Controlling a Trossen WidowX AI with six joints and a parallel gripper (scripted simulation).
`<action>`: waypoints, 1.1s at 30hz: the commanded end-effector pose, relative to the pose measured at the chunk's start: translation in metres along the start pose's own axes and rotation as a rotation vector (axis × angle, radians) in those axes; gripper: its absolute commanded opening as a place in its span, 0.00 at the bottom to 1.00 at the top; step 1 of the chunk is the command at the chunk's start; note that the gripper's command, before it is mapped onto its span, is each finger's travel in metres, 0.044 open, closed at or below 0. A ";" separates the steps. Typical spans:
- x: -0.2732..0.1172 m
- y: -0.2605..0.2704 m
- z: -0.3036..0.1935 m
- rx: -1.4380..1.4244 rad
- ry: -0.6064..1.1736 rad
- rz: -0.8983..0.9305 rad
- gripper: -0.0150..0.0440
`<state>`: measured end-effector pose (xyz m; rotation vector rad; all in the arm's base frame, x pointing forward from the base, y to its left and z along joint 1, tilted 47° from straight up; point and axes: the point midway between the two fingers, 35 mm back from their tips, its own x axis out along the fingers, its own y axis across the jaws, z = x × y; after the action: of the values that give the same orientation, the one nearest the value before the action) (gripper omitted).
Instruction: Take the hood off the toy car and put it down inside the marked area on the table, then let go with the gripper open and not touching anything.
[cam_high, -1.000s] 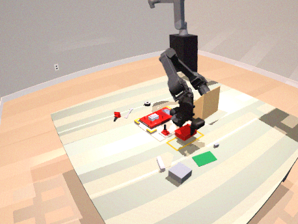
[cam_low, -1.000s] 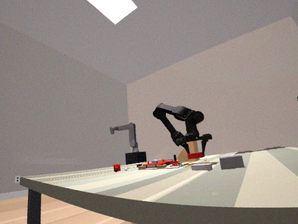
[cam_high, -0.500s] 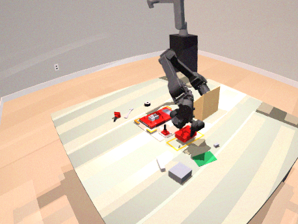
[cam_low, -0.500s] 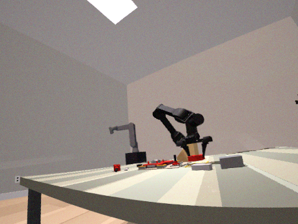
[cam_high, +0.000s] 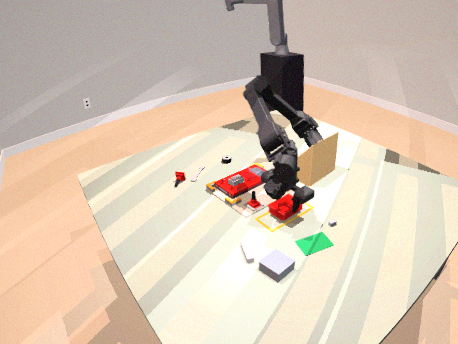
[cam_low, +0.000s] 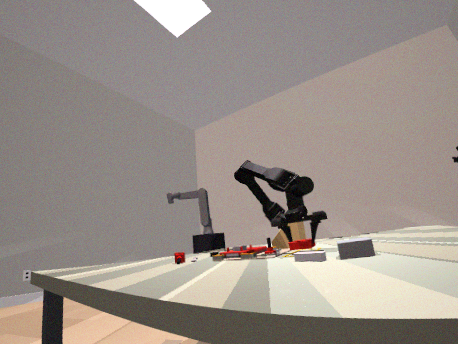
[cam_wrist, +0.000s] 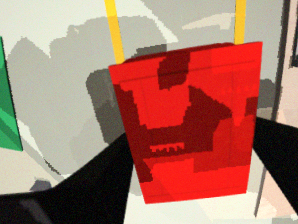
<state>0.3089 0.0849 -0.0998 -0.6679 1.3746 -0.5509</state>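
Setting: grey-walled room with a wood floor; a striped tabletop carries all the parts.
Arm: one dark six-joint arm reaches down from behind the tan panel in the top view.
Claw: the claw is clamped on the red hood; in the wrist view the hood fills the gap between the two black fingers.
Hood position: low over the tabletop, inside the yellow-outlined marked area; whether it already rests on the surface cannot be told.
Toy car: the red toy car sits on its plate at about 10 o'clock of the marked area, apart from the hood.
Neighbours: tan cardboard panel at 1 o'clock of the hood; green square at 5 o'clock; grey block at 6 o'clock.
Step in hand (judged): placing the hood, with the release not yet made.
Technique: lower straight down until the hood bears flat on the tabletop, keeping every edge within the yellow lines seen at 12 o'clock in the wrist view.
Release: spread the fingers fully, then lift vertically so neither one drags the hood.
Risk: opening while tilted or raised could let the hood tip across the outline.
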 end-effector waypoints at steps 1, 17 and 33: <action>0.002 0.000 0.000 -0.006 -0.002 -0.002 0.25; 0.010 0.000 0.000 -0.006 -0.002 -0.003 0.25; 0.012 0.000 0.000 0.000 0.000 -0.001 0.65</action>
<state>0.3104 0.0762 -0.1081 -0.6692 1.3747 -0.5510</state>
